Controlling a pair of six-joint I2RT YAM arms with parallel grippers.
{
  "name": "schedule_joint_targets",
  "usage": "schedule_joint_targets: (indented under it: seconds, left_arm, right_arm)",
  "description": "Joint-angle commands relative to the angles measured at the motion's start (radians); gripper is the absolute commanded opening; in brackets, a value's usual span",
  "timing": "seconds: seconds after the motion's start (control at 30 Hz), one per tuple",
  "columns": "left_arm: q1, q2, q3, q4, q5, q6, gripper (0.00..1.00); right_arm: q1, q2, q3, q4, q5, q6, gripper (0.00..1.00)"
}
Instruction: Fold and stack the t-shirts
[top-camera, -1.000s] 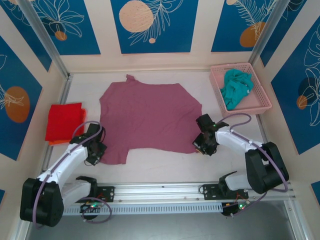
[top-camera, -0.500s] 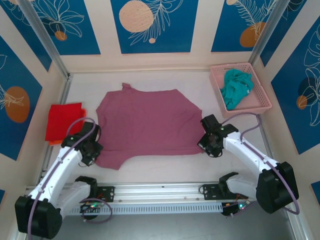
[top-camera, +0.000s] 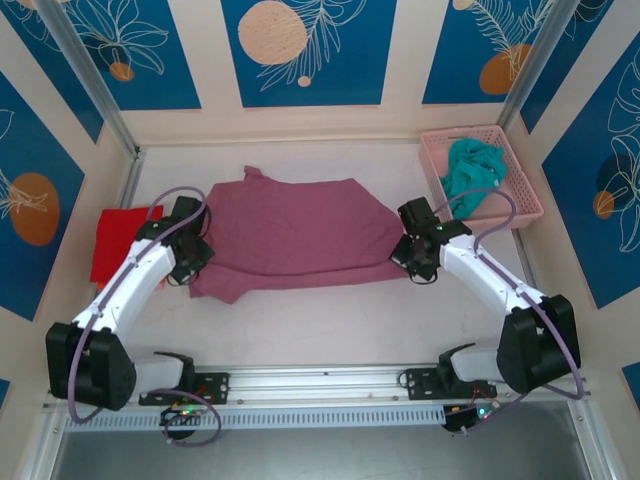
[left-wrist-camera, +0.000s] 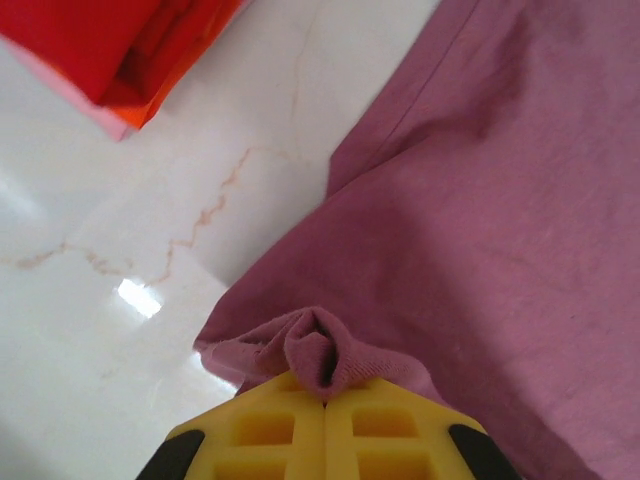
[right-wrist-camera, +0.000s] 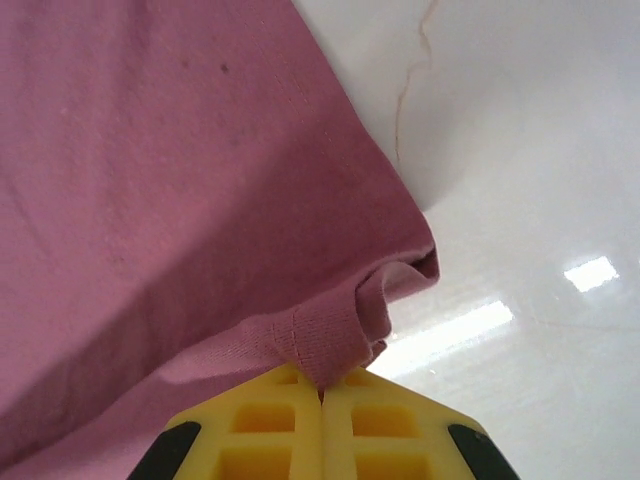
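I have the left gripper (left-wrist-camera: 325, 385) and right gripper (right-wrist-camera: 322, 385) both pinched tight on the near corners of the mauve t-shirt (top-camera: 300, 235), so the hem can lift evenly for the fold. It lies mid-table, between the folded red t-shirt (top-camera: 120, 240) and the basket (top-camera: 522, 178).

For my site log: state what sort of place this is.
Likely a robot test cell, not a home: a walled white tabletop, decorative blue panels, two arms bolted to a metal rail.
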Motion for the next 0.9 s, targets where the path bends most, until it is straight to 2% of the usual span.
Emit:
schedule_joint_targets:
  seconds: [0.0, 0.43, 0.87]
  left_arm:
    - [0.010, 0.051, 0.070, 0.036, -0.032, 0.060, 0.00]
    - [0.010, 0.197, 0.224, 0.059, -0.011, 0.170, 0.00]
    - [0.009, 0.074, 0.369, -0.031, -0.015, 0.205, 0.00]
  right_arm:
    - [-0.024, 0.027, 0.048, 0.030, 0.007, -0.060, 0.00]
    - [-0.077, 0.122, 0.115, 0.088, -0.051, -0.106, 0.00]
    - [-0.095, -0.036, 0.132, 0.066, -0.060, -0.122, 0.00]
